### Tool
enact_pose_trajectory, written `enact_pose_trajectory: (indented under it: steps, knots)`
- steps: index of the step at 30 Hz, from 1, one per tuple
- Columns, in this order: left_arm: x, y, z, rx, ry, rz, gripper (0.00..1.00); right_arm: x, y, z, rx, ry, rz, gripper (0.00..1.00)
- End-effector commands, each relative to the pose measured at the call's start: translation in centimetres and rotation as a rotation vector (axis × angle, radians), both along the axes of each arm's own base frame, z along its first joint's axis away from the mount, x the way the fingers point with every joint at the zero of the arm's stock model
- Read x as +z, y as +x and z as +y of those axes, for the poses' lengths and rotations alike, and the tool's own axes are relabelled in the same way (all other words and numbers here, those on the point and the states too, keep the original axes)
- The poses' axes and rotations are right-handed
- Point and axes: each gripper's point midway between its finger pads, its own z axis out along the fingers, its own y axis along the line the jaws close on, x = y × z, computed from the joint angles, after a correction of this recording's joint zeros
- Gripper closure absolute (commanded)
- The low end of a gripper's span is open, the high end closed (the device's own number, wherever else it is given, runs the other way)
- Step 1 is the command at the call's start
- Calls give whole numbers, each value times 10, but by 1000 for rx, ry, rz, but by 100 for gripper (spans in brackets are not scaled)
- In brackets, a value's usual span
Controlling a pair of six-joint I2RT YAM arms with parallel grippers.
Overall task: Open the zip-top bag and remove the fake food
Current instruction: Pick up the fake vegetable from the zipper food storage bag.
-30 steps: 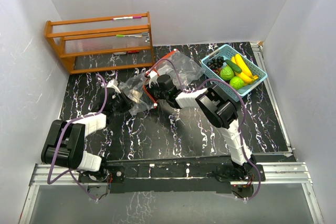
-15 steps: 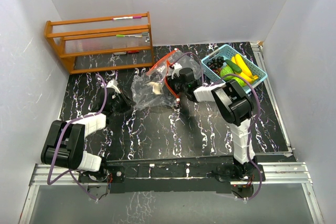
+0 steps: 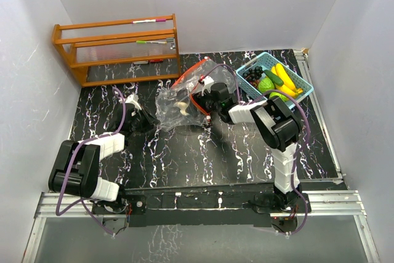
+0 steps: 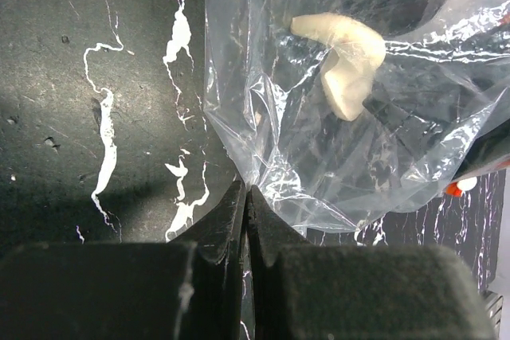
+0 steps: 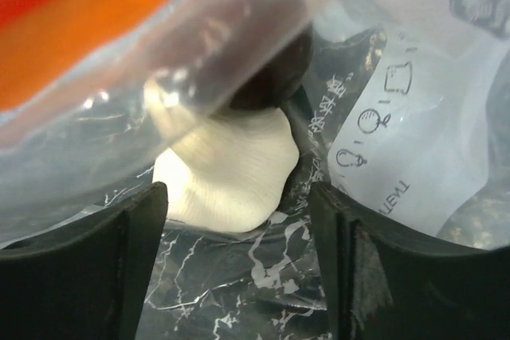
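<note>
Right wrist view shows the right gripper (image 5: 237, 197) with its two fingers spread wide. A second ago they were closer together, so it has just let go. Nothing is held between them now. Just ahead lies a cream-white toy piece (image 5: 223, 173) with a dark top, inside the clear zip-top bag (image 5: 398, 141). The orange-red zip strip (image 5: 80, 13) runs above it.

From the top, the right arm has moved over to the right. The bag has gone along with it and is more bunched up. I cannot tell how wide the bag's mouth is open.

The left gripper (image 4: 245, 197) has its fingers pressed together on a corner of the bag, which lies on the black table (image 3: 184, 152).

Most of the fake food (image 3: 274, 83) is already out. The yellow bananas (image 3: 284, 78), green fruits (image 3: 266, 84) and dark grapes (image 3: 251, 75) sit in the light-blue basket (image 3: 251, 63). I think the cream piece is the last one in the bag. The open right gripper points at it, so it looks ready to grab it. It might pinch the thin plastic too.
</note>
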Motion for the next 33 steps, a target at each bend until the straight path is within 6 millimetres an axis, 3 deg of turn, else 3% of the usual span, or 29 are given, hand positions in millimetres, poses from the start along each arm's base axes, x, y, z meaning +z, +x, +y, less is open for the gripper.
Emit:
enact_pose_trajectory:
  steps: [1, 4, 8, 13, 17, 20, 24, 27, 29, 33]
  knots:
    - [3, 1, -4, -16, -27, -13, 100, 31, 21, 3, -15, -12, -145, 20]
    - [2, 1, -5, -20, -31, -9, 100, 34, 22, 7, -12, -23, -179, 12]
    - [1, 1, -5, -21, -35, -9, 100, 30, 26, 21, 11, -34, -201, 10]
    - [1, 0, -6, -26, -39, -8, 100, 9, 32, 42, 36, -77, -191, 10]
    - [2, -1, -5, -26, -30, -12, 100, -18, 35, 47, 15, -168, -173, 14]
    - [1, -2, -4, -24, -23, -9, 100, -27, 33, 43, -3, -205, -157, 29]
    - [-1, -2, -4, -25, -26, -6, 100, -17, 27, 33, -37, -194, -170, 58]
    - [0, 0, -5, -21, -33, -7, 100, -2, 21, 27, -57, -185, -174, 74]
    - [-1, 1, -5, -14, -37, -4, 100, 13, 20, 22, -72, -158, -176, 82]
    - [-1, 2, -5, -5, -46, -6, 100, 41, 18, 7, -89, -65, -139, 86]
